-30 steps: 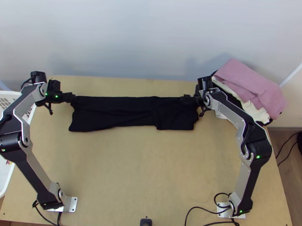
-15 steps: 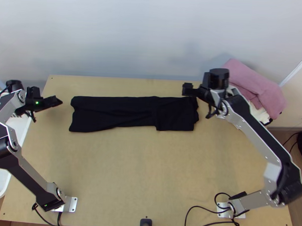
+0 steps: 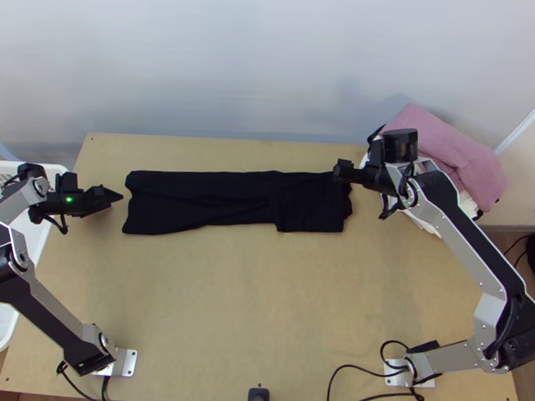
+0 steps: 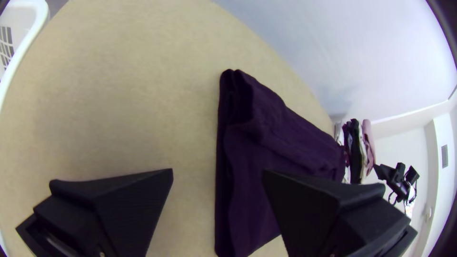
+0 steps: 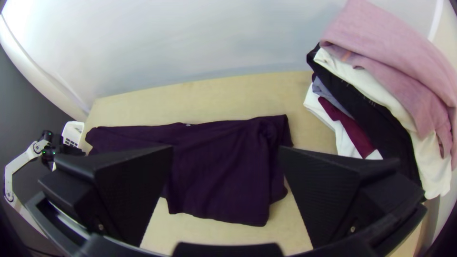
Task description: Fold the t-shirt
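While the dark shirt (image 3: pixel 218 202) lies in a creased strip near the far edge of the worktop (image 3: pixel 263 307), the left gripper (image 3: pixel 118 196) gapes beside it; the right gripper (image 3: pixel 340 170) gapes above it.

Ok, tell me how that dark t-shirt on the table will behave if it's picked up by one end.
The t-shirt will probably hang floppy, since its soft creases and wavy edges suggest no stiffness. Its folds may well slip open, as loose layers show at the end nearer the left arm. It is likely light, since it lies low and looks thin.
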Motion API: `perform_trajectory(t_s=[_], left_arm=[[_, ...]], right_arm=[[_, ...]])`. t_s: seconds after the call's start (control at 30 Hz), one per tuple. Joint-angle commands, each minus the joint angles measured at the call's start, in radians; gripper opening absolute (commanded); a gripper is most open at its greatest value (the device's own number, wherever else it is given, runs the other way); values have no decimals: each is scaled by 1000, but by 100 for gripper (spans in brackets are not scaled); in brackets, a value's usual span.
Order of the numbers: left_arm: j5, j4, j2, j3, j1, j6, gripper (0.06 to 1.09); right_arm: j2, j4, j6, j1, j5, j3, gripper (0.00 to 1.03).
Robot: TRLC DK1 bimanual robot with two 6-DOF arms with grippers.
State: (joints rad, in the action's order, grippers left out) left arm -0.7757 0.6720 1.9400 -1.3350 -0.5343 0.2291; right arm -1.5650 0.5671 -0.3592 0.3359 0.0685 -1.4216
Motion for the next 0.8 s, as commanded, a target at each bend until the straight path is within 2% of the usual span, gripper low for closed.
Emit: perform_trajectory(t_s=[0.0, 0.2, 0.47, 0.77], left_arm=[[-25, 9, 16, 20, 16, 15, 98], [-22, -22, 54, 17, 69, 12, 97], [62, -106, 108, -4, 215, -53, 97], [133, -121, 117, -61, 330, -120, 97]], right_arm=[[0, 13, -9, -3, 7, -11, 99], [-3, 20, -4, -8, 5, -16, 99], [-3, 24, -1, -17, 5, -20, 99], [-7, 22, -1, -18, 5, -23, 99]])
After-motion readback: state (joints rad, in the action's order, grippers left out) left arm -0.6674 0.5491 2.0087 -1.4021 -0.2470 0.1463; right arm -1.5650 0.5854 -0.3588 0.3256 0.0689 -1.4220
